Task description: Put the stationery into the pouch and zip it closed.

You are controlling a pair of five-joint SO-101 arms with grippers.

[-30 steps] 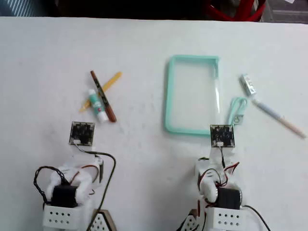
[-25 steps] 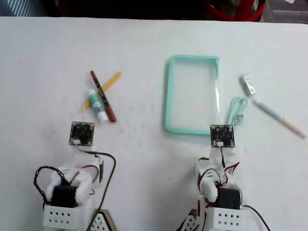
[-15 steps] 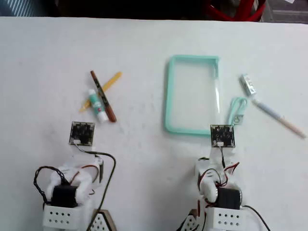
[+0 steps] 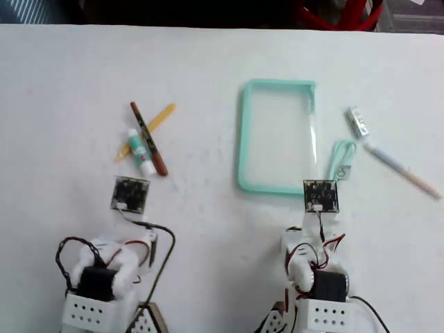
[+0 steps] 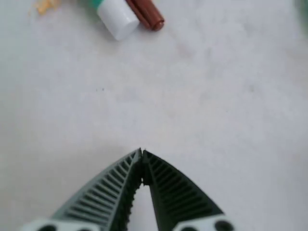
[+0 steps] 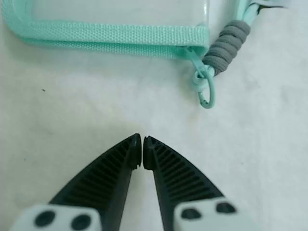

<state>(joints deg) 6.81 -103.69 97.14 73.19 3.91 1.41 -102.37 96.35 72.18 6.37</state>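
Observation:
A mint-edged clear pouch lies flat on the white table, its zipper pull and cord loop at its near right corner. Left of it lie a brown pen, a yellow pen and a white-and-green glue stick. A small eraser and a pale pen lie right of the pouch. My left gripper is shut, empty, just short of the glue stick and brown pen tip. My right gripper is shut and empty, close before the pouch's near edge.
The table's far edge runs across the back, with dark room and red chair legs behind it. Both arm bases stand at the near edge. Bare table lies between the two groups of objects.
The left arm has shifted slightly right and nearer to the table's front edge. The right arm and all objects have stayed put.

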